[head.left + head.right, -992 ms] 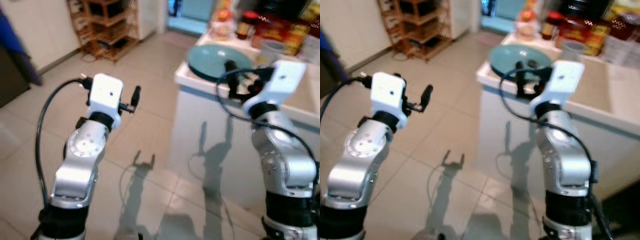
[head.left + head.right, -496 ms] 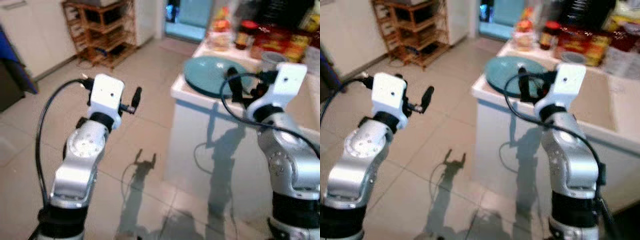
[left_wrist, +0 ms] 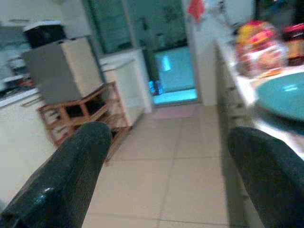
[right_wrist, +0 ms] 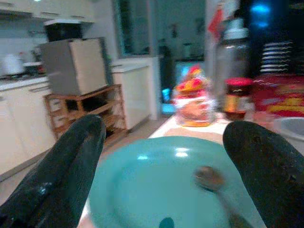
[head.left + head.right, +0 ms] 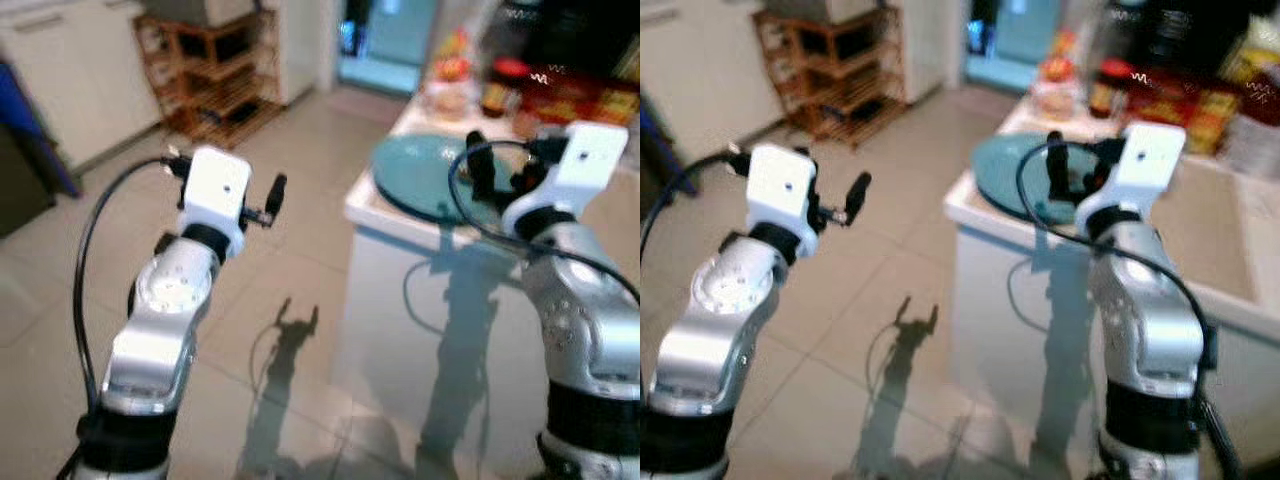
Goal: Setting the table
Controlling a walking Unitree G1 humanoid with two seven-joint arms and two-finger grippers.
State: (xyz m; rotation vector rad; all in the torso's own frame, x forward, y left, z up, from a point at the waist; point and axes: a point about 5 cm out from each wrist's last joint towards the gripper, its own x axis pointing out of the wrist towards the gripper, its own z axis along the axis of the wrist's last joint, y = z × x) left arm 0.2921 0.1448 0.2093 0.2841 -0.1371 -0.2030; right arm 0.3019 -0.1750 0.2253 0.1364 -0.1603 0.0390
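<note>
The right gripper (image 4: 161, 166) has its two black fingers (image 4: 57, 166) spread wide apart with nothing between them, poised well above a teal plate (image 4: 147, 185). The plate lies flat at the near corner of a white counter (image 5: 400, 215), its rim close to the counter's edge. On the plate rests a spoon (image 4: 216, 187), bowl toward the middle of the plate; its handle runs outward toward the plate's rim on the side of the gripper's far finger, though blur hides where it ends. Beyond the plate on the counter stand a packet of colourful food (image 4: 192, 102), a dark jar with a red lid (image 4: 237, 97) and a red and yellow box (image 4: 280, 97).

The right arm (image 5: 1140, 300) rises from the lower edge of the head views, elbow bent, its white wrist housing (image 5: 1145, 165) tilted forward over the counter's edge.

The left gripper (image 3: 166, 156) is likewise open wide and holds nothing, its fingers (image 3: 61, 175) pointing out over bare tiled floor (image 5: 290, 260) beside the counter, toward a wooden rack (image 3: 83, 114) and a doorway. The left arm (image 5: 165, 320) is raised in front of the body, well apart from the counter, wrist level.
</note>
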